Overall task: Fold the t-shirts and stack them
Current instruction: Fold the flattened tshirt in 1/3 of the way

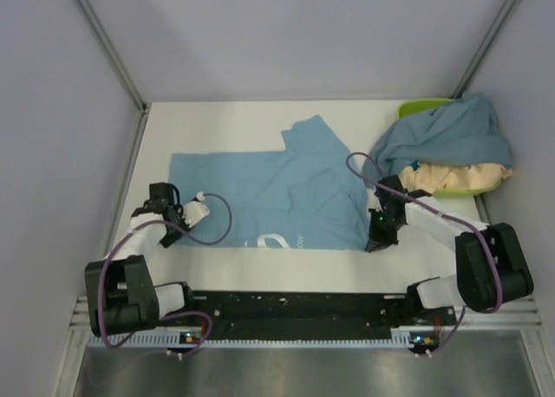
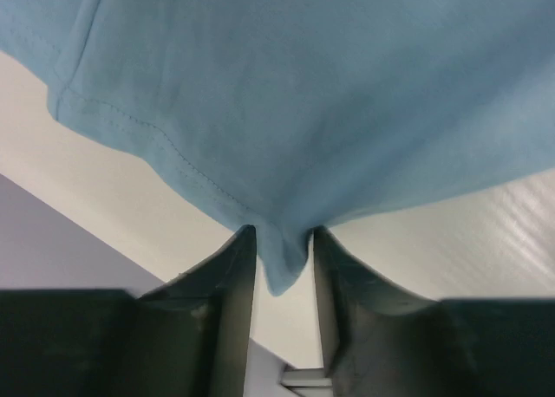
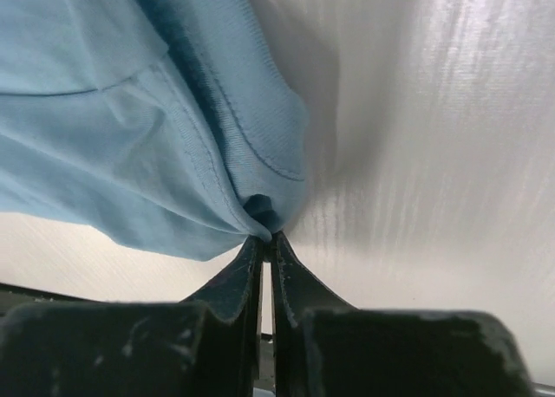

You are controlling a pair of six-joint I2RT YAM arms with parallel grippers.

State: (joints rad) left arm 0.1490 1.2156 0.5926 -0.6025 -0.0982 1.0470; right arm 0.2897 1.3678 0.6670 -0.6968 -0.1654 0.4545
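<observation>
The sky-blue t-shirt (image 1: 260, 193) lies spread on the white table (image 1: 217, 128), its white lettering (image 1: 279, 241) near the front edge. My left gripper (image 1: 179, 229) is at its front left corner. In the left wrist view the jaws (image 2: 277, 232) stand a little apart with the corner of the shirt (image 2: 303, 94) loose between them. My right gripper (image 1: 377, 239) is at the front right corner, shut tight on a bunched hem (image 3: 104, 111) at its tips (image 3: 267, 237). The slate-blue t-shirt (image 1: 442, 137) lies crumpled over the beige t-shirt (image 1: 473, 176) at the back right.
The lime-green tray (image 1: 416, 109) holds the slate-blue and beige shirts at the table's back right corner. Grey walls close in the table at the back and on both sides. Purple cables loop off both arms over the table's front part.
</observation>
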